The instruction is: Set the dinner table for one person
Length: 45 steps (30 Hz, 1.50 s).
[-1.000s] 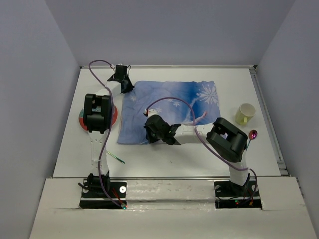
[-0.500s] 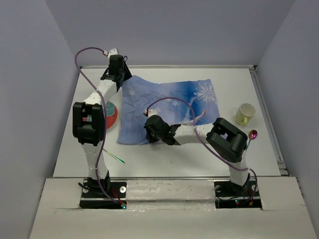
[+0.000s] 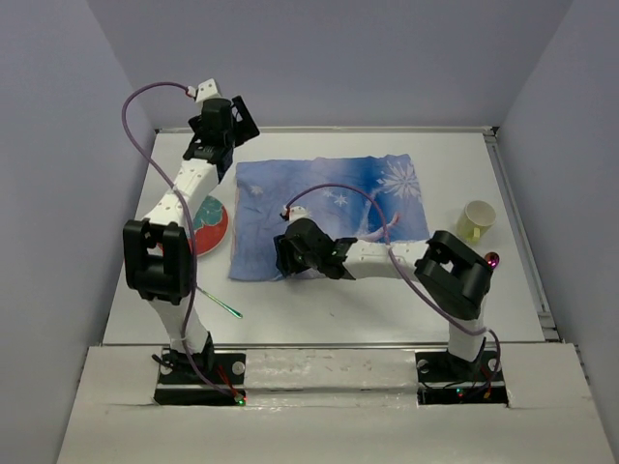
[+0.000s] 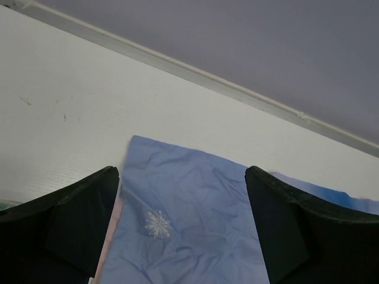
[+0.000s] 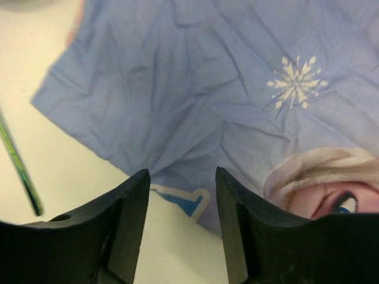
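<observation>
The table (image 3: 338,309) is the big off-white surface under everything. It reaches from the arm bases at the near edge to the grey walls at the far side and at both sides.

A blue cloth (image 3: 290,179) with white snowflakes lies on the middle of the table, a little wrinkled. Its far right part shows one large snowflake (image 3: 400,181).

The left end effector (image 4: 180,177) is raised over the far left corner of the cloth. Its two fingers stand wide apart and hold nothing. In the left wrist view, the corner of the cloth and a small snowflake are seen between them.

The right end effector (image 5: 182,177) is low at the near edge of the cloth, close to its near left corner. Its fingers are apart, and the edge of the cloth shows in the gap between them. Whether the fingers touch the cloth, I cannot tell. Just beside the right finger a cartoon face (image 5: 320,189) is printed on the cloth.

A red and green plate (image 3: 211,224) lies just left of the cloth, partly hidden by the left arm. A thin green stick (image 3: 222,307) lies on the bare table near the near left corner of the cloth. A pale yellow cup (image 3: 476,220) stands to the right of the cloth, apart from it. A small red-purple object (image 3: 491,259) is nearer than the cup, beside the right arm; it is too small to name.
</observation>
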Available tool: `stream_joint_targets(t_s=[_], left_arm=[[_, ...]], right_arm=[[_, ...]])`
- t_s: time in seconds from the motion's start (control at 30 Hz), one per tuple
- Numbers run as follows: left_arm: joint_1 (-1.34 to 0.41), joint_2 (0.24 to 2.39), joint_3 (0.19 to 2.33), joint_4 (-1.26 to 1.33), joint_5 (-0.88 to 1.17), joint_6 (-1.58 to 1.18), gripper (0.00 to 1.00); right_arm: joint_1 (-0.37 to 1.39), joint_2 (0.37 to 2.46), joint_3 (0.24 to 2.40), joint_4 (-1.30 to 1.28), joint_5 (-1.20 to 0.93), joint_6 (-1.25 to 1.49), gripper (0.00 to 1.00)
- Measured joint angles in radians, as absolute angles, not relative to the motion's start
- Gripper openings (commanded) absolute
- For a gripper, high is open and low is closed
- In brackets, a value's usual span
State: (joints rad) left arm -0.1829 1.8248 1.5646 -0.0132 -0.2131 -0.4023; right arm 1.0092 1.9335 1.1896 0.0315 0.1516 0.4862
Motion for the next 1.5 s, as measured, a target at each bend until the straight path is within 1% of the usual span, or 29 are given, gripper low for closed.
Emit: stream_joint_targets(t_s=[0.07, 0.17, 0.2, 0.23, 0.3, 0.43, 0.57, 0.67, 0.77, 0.8, 0.9, 1.0, 1.23, 1.5], left_arm=[[-0.194, 1.776, 1.55, -0.017, -0.212, -0.403, 0.99], [-0.242, 1.637, 1.491, -0.015, -0.207, -0.405, 0.99], [-0.261, 1.584, 1.465, -0.012, -0.202, -0.406, 0.99], [-0.278, 1.528, 1.437, -0.009, -0.196, -0.407, 0.99], [-0.311, 1.412, 1.366, 0.005, -0.184, -0.41, 0.99], [-0.34, 1.19, 1.202, 0.048, -0.136, -0.431, 0.99], [-0.353, 0.986, 1.006, 0.025, -0.073, -0.438, 0.99], [-0.37, 0.845, 0.872, -0.01, -0.016, -0.418, 0.99], [-0.374, 0.728, 0.763, -0.054, 0.008, -0.406, 0.99], [-0.374, 0.7, 0.736, -0.072, 0.014, -0.405, 0.99], [-0.374, 0.678, 0.72, -0.098, 0.035, -0.39, 0.99], [-0.375, 0.674, 0.72, -0.105, 0.051, -0.358, 0.99], [-0.378, 0.636, 0.694, -0.131, 0.049, -0.304, 0.99], [-0.378, 0.629, 0.694, -0.135, 0.019, -0.286, 0.99]], right_arm=[[1.009, 1.897, 1.19, 0.018, 0.153, 0.484, 0.56], [1.009, 1.824, 1.197, 0.002, 0.166, 0.472, 0.42], [1.009, 1.805, 1.208, -0.004, 0.178, 0.468, 0.23], [1.009, 1.787, 1.218, -0.009, 0.195, 0.464, 0.14], [1.008, 1.761, 1.22, -0.017, 0.218, 0.458, 0.0], [0.996, 1.675, 1.177, -0.044, 0.27, 0.46, 0.0], [0.971, 1.539, 1.088, -0.095, 0.339, 0.466, 0.0], [0.902, 1.396, 0.963, -0.122, 0.383, 0.497, 0.0], [0.762, 1.249, 0.783, -0.147, 0.4, 0.554, 0.0], [0.721, 1.23, 0.752, -0.154, 0.407, 0.563, 0.0], [0.63, 1.218, 0.676, -0.188, 0.415, 0.602, 0.0], [0.603, 1.237, 0.63, -0.193, 0.398, 0.643, 0.0], [0.603, 1.378, 0.58, -0.132, 0.346, 0.722, 0.0], [0.625, 1.332, 0.526, -0.083, 0.311, 0.774, 0.0]])
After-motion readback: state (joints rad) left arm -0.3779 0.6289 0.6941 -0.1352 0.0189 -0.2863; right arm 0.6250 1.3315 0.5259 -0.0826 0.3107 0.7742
